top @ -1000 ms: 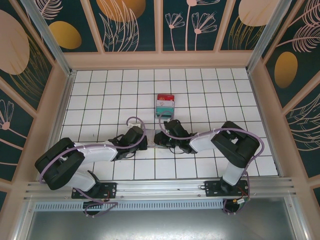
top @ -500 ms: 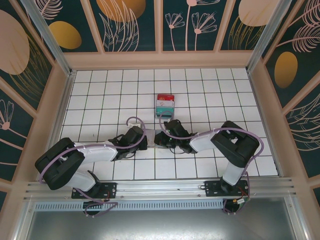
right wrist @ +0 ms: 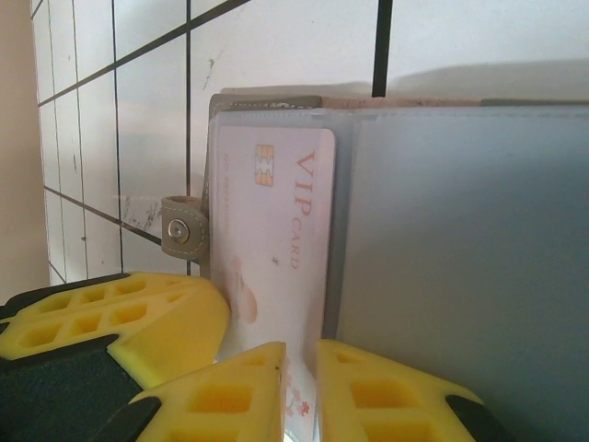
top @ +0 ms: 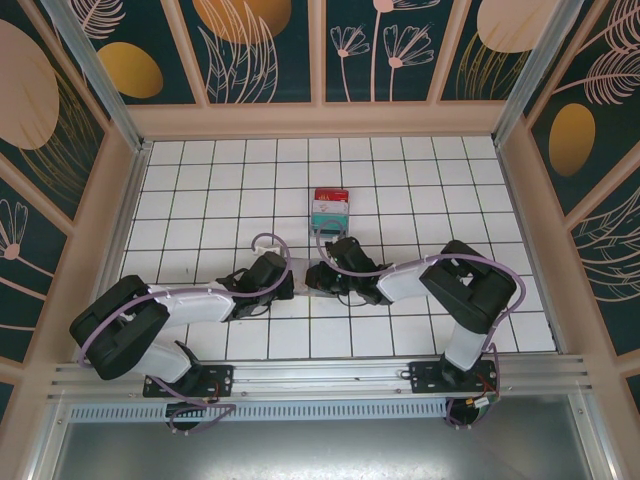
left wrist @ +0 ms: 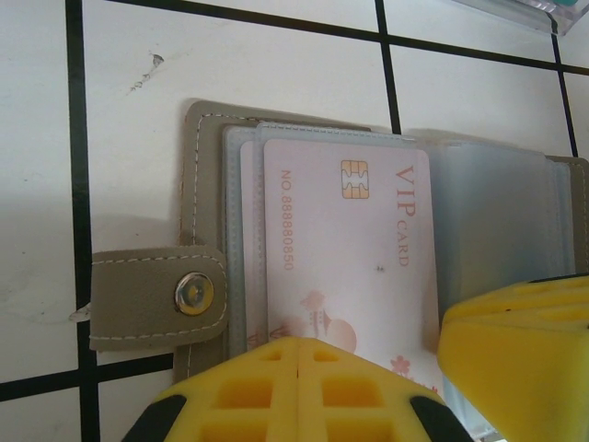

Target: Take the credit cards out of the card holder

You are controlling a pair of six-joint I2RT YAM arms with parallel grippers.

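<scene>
The card holder (top: 303, 272) lies open on the tiled floor between my two grippers. Its grey-brown cover (left wrist: 207, 138) carries a snap tab (left wrist: 152, 299). A pink VIP credit card (left wrist: 350, 239) rests on the left half, beside the pale blue-grey sleeve panel (right wrist: 460, 258). My left gripper (left wrist: 308, 345) is shut, its tips pressed on the card's near end. My right gripper (right wrist: 299, 364) stands over the same credit card (right wrist: 276, 221), jaws a narrow gap apart, with the card's right edge showing in the gap. Whether they pinch it is unclear.
A red, white and teal stack (top: 330, 207) lies about one tile beyond the holder. Patterned walls enclose the tiled floor (top: 200, 200) on three sides. Both arms reach low across the near tiles and meet at the holder.
The right arm has nudged slightly left and forward over the holder. The left arm, the holder and the stack have not moved.
</scene>
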